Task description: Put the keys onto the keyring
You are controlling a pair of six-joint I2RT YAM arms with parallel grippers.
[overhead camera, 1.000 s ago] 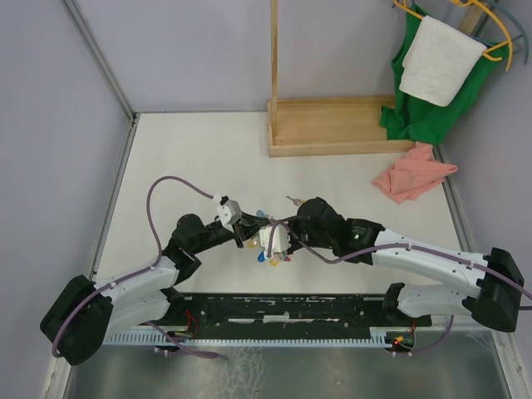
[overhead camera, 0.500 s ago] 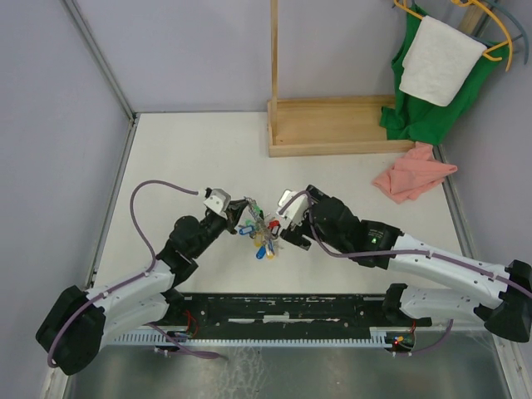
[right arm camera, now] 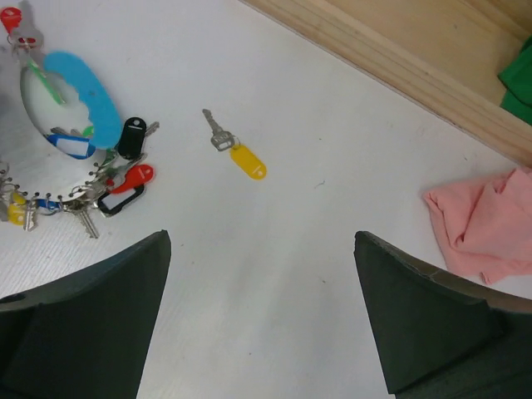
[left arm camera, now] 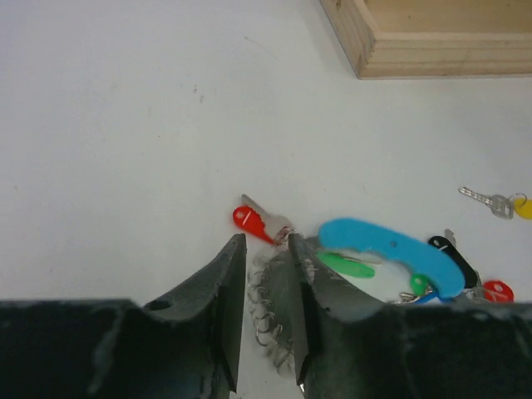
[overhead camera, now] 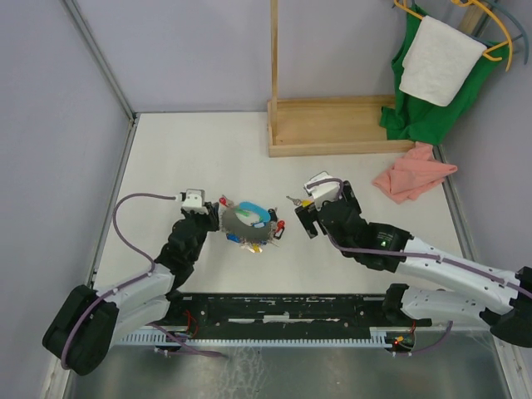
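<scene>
The left gripper (left arm camera: 266, 249) has let go of the keyring (left arm camera: 391, 249), its fingers nearly together. A red-tagged key (left arm camera: 253, 220) is lying just ahead at 12 o'clock. The right gripper (right arm camera: 262, 241) is hanging spread wide, holding nothing. The yellow-tagged key (right arm camera: 237, 150) is lying loose at its 12 o'clock, apart from the ring. From the keyring, the table (overhead camera: 191, 150) is running out to the wooden frame (overhead camera: 341, 137) at 1 o'clock and the pink cloth (overhead camera: 411, 174) at 2 o'clock.

The table (overhead camera: 191, 150) bears keyring (overhead camera: 249, 215), yellow-tagged key (right arm camera: 242, 157), pink cloth (overhead camera: 413, 173) (crumpled), wooden frame (overhead camera: 341, 149).
</scene>
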